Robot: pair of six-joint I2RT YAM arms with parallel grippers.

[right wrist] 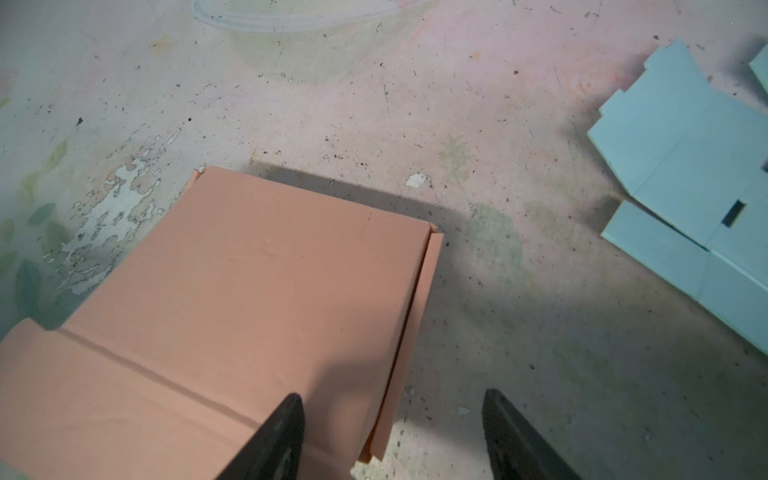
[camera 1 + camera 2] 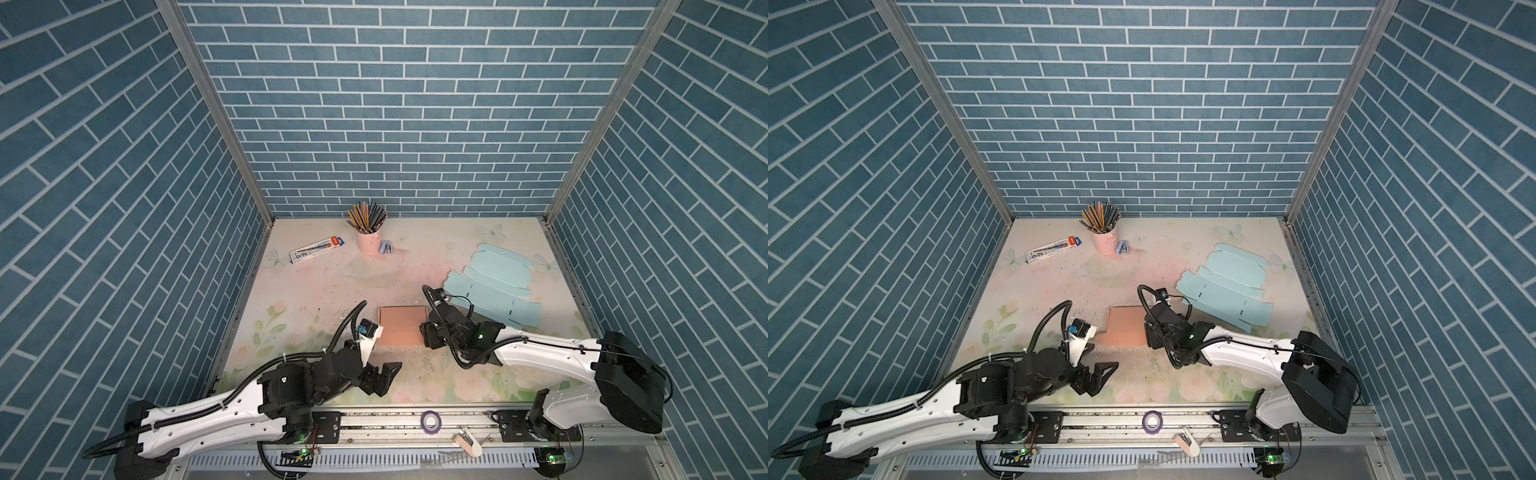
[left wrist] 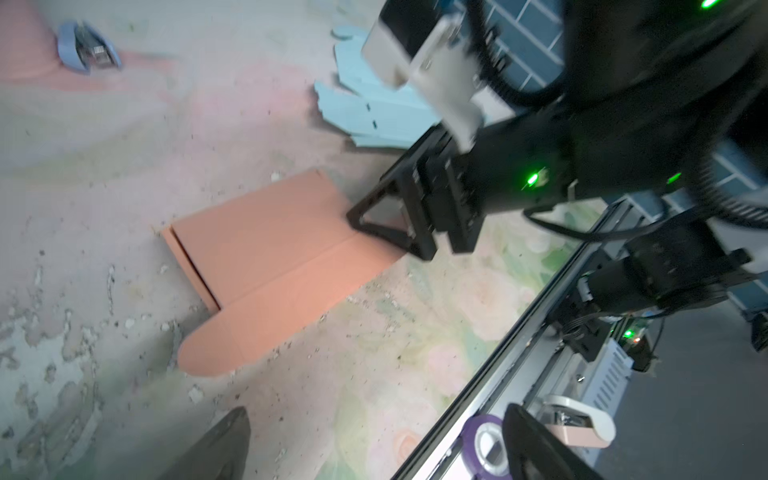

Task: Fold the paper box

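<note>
Paper box [image 1: 249, 291] edge between right fingers [image 1: 274, 440], apart from left fingers [image 2: 390, 369]

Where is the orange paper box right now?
In both top views the orange paper box sits front and centre, with the right gripper at its right edge and the left gripper just in front.

Two robot arms wear glossy white shells, dotted with small dark holes, over their long links, left arm [image 2: 208, 415] and right arm [image 2: 540, 353] alike, with matte black joints and wrist housings. Ribbed black cable conduit [image 2: 348, 321] trails each. A green light [image 2: 481, 336] glows on the right wrist; open-frame triangular black fingers [image 3: 415, 216] tip them.
</note>
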